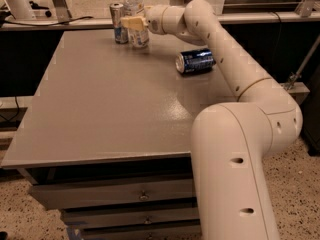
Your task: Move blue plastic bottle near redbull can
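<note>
The blue plastic bottle (pixel 133 3), clear with a white cap, stands upright on the grey table (pixel 110 99) near its far edge. The redbull can (pixel 118 23), slim and silver with a blue band, stands just left of it, almost touching. My gripper (pixel 131 23) reaches in from the right, and its tan fingers (pixel 134 22) are opening around the bottle's middle. The bottle's base rests on the tabletop. The finger behind the bottle is hidden.
A dark blue can (pixel 195 61) lies on its side on the table's right part, under my forearm (pixel 225 49). My arm's large lower link (pixel 235 174) stands at the table's right front. Drawers (pixel 142 196) sit under the tabletop.
</note>
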